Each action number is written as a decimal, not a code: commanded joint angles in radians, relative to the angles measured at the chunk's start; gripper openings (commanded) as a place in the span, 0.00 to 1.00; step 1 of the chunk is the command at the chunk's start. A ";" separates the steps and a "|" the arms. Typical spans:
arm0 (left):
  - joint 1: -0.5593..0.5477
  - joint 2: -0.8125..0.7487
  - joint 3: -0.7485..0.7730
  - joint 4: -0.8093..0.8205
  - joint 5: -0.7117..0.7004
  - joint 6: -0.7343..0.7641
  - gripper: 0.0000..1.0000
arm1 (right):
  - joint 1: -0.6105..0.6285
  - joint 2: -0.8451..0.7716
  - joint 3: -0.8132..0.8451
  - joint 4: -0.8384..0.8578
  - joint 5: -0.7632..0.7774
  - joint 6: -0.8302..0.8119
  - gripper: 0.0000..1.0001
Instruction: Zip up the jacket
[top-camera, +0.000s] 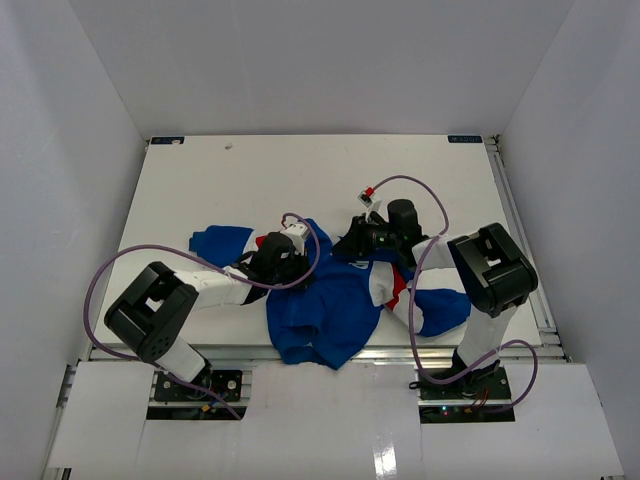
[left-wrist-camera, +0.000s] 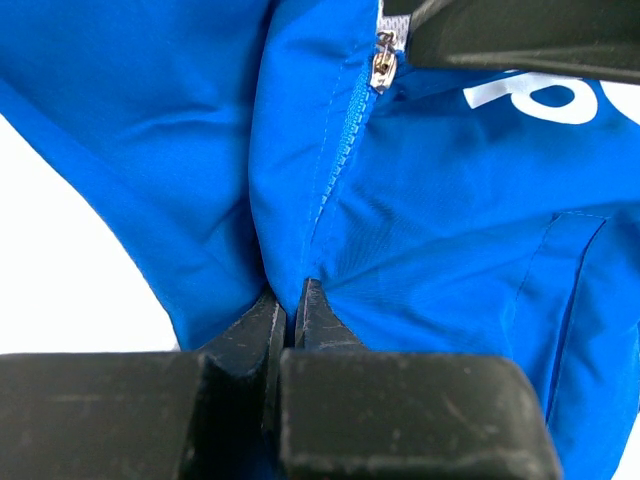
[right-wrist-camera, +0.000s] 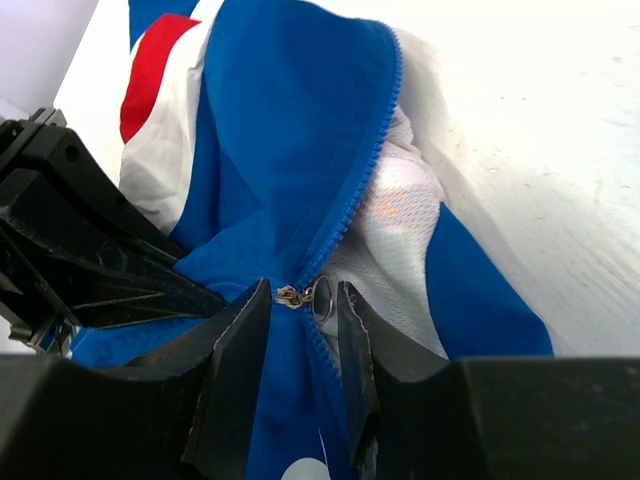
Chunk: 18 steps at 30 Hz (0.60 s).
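The royal-blue jacket (top-camera: 330, 310) with white and red panels lies crumpled on the table between the arms. My left gripper (left-wrist-camera: 290, 300) is shut on a fold of its blue fabric just below the closed part of the zipper, near the jacket's middle (top-camera: 287, 262). The metal zipper slider (right-wrist-camera: 292, 296) and its ring pull (right-wrist-camera: 323, 298) sit between the jaws of my right gripper (right-wrist-camera: 305, 300), which stand open with a gap on each side. Above the slider the zipper teeth part and show white mesh lining (right-wrist-camera: 400, 200). In the left wrist view the slider (left-wrist-camera: 382, 68) is at the top.
The white table (top-camera: 300, 180) is boxed in by white walls on three sides. Purple cables (top-camera: 110, 275) loop beside each arm. A jacket sleeve (top-camera: 220, 240) spreads left and another (top-camera: 440, 310) right, under the right arm (top-camera: 495, 265).
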 joint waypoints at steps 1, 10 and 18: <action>0.001 -0.002 0.017 0.003 0.011 0.001 0.00 | 0.013 0.018 0.049 0.021 -0.079 -0.030 0.40; 0.000 -0.004 0.018 0.003 0.014 -0.001 0.00 | 0.032 0.029 0.075 -0.045 -0.113 -0.092 0.34; -0.001 -0.034 0.010 -0.002 0.004 -0.001 0.00 | 0.032 0.021 0.083 -0.145 -0.109 -0.162 0.35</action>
